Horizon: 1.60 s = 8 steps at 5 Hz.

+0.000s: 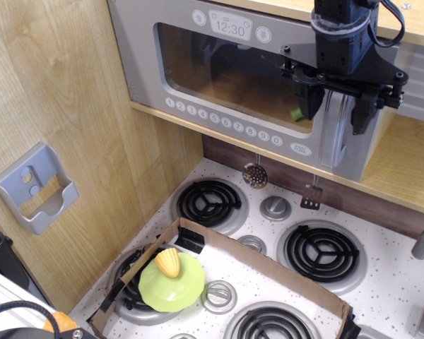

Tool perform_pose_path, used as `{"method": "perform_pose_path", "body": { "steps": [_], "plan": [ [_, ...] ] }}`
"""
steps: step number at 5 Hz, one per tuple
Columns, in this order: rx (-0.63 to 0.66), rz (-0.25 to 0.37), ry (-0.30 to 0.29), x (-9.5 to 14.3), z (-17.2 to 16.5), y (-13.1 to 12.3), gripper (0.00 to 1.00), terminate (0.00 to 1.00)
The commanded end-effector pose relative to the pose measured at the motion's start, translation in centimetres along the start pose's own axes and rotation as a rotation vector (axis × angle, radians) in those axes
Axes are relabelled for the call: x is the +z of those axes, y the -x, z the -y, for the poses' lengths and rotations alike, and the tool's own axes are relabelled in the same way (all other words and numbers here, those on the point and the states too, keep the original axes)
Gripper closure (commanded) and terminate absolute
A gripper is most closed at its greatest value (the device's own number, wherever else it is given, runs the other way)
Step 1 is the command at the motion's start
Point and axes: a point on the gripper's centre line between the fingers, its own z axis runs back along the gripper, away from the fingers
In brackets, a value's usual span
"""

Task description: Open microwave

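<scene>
Across the upper part of the frame the microwave (226,78) sits on a wooden shelf above the toy stove (268,240), its long axis running from upper left down toward the right, its clear window door facing the camera and slightly downward. Its vertical grey handle (333,134) stands at the door's right end, with the door flush against the body. At upper right the black gripper (337,113) hangs fingers down, spread apart, one finger on each side of the handle; whether they touch it is unclear. Its arm rises almost straight up out of the top edge.
</scene>
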Motion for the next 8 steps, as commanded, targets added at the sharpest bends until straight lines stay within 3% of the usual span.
{"method": "perform_pose_path", "body": {
  "steps": [1,2,4,5,6,8],
  "plan": [
    [-0.006,0.023,-0.012,0.9,0.6,-1.6,1.0,0.0],
    [0.051,0.01,-0.015,0.5,0.8,-0.2,1.0,0.0],
    [0.16,-0.035,-0.021,0.1,1.1,5.1,1.0,0.0],
    [0.179,-0.048,-0.03,0.9,1.7,5.7,1.0,0.0],
    [0.222,-0.079,-0.044,1.7,2.5,7.0,0.0,0.0],
    [0.334,-0.079,-0.053,2.0,6.3,10.7,0.0,0.0]
  ]
}}
